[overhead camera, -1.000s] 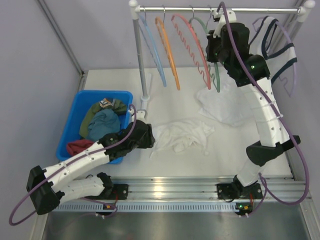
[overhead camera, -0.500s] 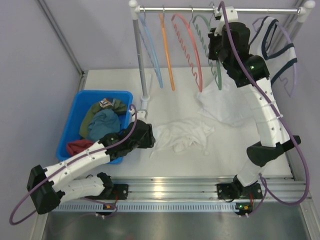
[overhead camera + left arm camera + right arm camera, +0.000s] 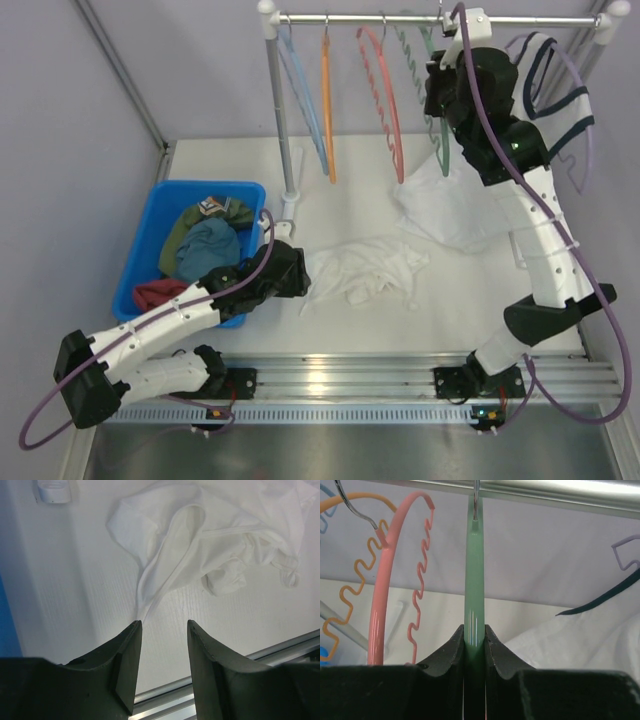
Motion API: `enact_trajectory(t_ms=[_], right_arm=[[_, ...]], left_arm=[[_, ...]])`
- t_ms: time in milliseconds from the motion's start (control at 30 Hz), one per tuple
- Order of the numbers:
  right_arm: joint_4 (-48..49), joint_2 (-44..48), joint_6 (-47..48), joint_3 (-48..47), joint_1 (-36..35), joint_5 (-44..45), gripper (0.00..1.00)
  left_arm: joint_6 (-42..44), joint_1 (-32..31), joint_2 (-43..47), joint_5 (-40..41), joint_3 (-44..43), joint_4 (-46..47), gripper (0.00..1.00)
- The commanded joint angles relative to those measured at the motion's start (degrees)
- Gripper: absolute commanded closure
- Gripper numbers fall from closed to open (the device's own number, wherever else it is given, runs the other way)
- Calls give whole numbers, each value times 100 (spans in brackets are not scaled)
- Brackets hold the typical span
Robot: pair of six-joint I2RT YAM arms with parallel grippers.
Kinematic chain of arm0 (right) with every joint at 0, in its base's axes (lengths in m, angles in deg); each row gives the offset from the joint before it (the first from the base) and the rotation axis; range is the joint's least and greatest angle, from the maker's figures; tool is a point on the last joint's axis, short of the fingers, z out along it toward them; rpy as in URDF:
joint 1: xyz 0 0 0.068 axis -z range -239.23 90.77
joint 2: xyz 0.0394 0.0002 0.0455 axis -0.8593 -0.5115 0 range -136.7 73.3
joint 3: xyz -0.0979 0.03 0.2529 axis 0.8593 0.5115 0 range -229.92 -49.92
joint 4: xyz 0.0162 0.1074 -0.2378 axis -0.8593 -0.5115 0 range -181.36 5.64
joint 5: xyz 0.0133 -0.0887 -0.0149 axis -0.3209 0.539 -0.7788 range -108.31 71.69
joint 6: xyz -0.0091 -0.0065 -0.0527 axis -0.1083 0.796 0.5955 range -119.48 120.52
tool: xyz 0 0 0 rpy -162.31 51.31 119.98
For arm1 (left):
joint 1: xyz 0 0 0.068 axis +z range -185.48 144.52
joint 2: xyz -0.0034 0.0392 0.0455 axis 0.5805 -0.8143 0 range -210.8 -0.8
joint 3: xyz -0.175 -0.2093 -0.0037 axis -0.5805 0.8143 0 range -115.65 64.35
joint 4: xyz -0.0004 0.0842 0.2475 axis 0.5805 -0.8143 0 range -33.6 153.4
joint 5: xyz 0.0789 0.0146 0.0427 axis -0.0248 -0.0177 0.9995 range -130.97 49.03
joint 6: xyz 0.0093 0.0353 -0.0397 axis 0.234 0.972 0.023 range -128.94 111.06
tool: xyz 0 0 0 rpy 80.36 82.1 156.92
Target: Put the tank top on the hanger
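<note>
**Right claw clamped on the green hanger, white top loose on the table**

Up at the top right of the overhead view, the right gripper (image 3: pixel 440 97) is raised to the metal clothes rail (image 3: pixel 350 18). Its wrist camera shows the right gripper (image 3: pixel 474 632) clenched on the thin sage-green plastic hanger (image 3: pixel 474 580), both fingers pressed against the flat green bar. The hanger's metal hook is over the rail. In the overhead view the hanger (image 3: pixel 440 155) curves down below the claw. A salmon-red wavy hanger (image 3: pixel 385 100) hangs to its left, then an orange one (image 3: pixel 327 100).

The plain white tank top (image 3: pixel 360 272) lies crumpled in the middle of the white table (image 3: pixel 350 170), well apart from the hanger. The left gripper (image 3: pixel 298 280) sits low at the top's left edge. In its own camera the left gripper (image 3: pixel 162 630) is released, jaws apart. A narrow tail of the tank top (image 3: pixel 200 525) reaches down to the left fingertip. Whether they touch, I cannot tell.

A second white cloth (image 3: pixel 445 205) lies below the right arm. A blue plastic bin (image 3: pixel 150 195) of coloured clothes stands at the left.
</note>
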Motion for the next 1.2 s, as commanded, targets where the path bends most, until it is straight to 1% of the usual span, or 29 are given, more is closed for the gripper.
enact_trajectory(t_ms=[0,233,300,333,433,667,733,833,900,933,967,1033,1167], right_arm=[[557,411,61,63,-58,76,100],[337,648,-1,186,-49,50,100],[241,815,-1,344,-58,76,100],[188,885,-175,405,-58,102,100],[-6,1263,-316,817,-49,181,100],[-594,2669,-809,2768,-49,33,100],[-779,3126,-993,3137,-49,-248,100],[-999,3776,-1301,4233,-49,-828,100],[-1061,4197,-1572,4675,-49,-1336,100],[-1061,4330,-1661,5077,-49,-1461,100],[-1043,4549,-1740,5273,-49,-1584,100],[-1026,4717,-1899,5772,-49,-1918,100],[-1034,5016,-2005,6285,-58,-2340,100]], left_arm=[[50,5,51,-30,21,235,53],[94,-4,25,-65,12,271,53],[103,5,24,-74,12,271,53],[112,5,24,-74,3,279,53],[120,5,51,-118,47,279,53],[147,5,42,-372,275,297,53],[156,5,-28,-574,415,332,53],[164,5,-247,-654,609,481,54],[199,5,-431,-776,662,700,54],[217,-4,-511,-812,671,771,55],[287,-4,-581,-838,671,876,55],[366,-4,-818,-813,628,1052,54],[568,-13,-1284,-637,487,1062,55]])
